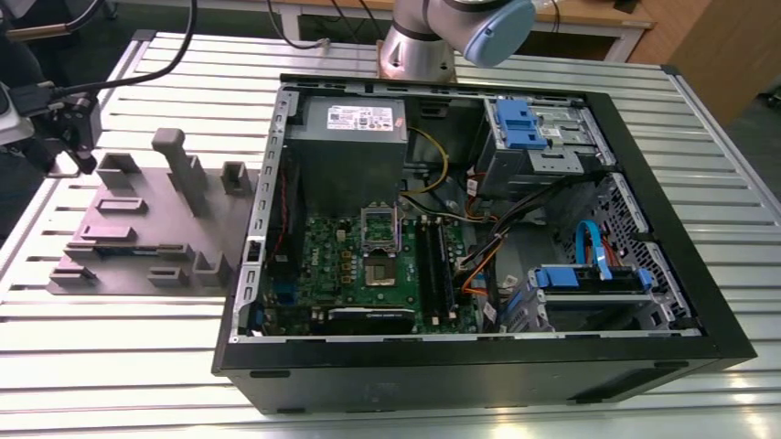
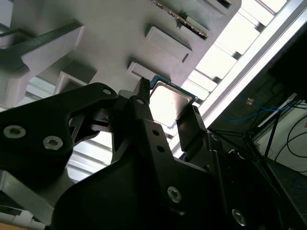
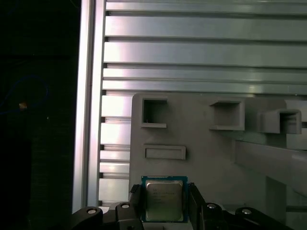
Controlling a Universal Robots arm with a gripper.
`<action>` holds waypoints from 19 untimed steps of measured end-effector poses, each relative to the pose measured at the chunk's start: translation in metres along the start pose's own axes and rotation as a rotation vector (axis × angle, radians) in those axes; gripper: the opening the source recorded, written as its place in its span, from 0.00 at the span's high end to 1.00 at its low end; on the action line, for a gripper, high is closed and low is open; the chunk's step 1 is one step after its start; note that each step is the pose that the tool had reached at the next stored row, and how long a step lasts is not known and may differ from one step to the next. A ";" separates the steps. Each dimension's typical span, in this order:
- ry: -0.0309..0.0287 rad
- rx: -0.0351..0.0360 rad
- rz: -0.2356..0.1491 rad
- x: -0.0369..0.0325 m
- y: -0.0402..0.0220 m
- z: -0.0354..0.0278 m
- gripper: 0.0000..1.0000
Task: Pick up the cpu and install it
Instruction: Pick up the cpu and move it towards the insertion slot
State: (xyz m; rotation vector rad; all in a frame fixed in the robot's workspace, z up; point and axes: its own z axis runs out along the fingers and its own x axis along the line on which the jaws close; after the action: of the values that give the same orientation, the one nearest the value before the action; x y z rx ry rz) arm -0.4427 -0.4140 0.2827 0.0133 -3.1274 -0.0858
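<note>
I take this for a robotics lab or workshop. The arm's base [image 1: 422, 46] stands on a slatted metal table [image 1: 146, 347]. An opened computer case [image 1: 488, 366] lies there beside a grey plastic tray [image 1: 134, 229], and a wooden bench [image 1: 586, 14] stands behind.

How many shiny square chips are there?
1: the cpu, held in the gripper, near the tray's edge. Others could be hidden inside the computer.

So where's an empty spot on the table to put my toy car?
The bare slats of the table between the grey tray and the near edge, and the strip behind it. Crowded: the computer case, the tray's blocks, and the tray edge where the gripper grips the cpu.
</note>
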 end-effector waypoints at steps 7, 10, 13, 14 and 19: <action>0.0002 0.0001 0.000 0.0001 0.0001 -0.0020 0.53; 0.0002 0.0002 0.000 0.0001 0.0002 -0.0035 0.53; 0.0003 0.0005 0.000 0.0001 0.0003 -0.0053 0.53; 0.0002 0.0004 0.000 0.0001 0.0003 -0.0059 0.53; 0.0001 0.0005 0.000 0.0002 0.0006 -0.0107 0.53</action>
State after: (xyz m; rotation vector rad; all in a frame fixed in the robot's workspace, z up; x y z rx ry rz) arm -0.4427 -0.4140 0.2935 0.0132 -3.1273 -0.0850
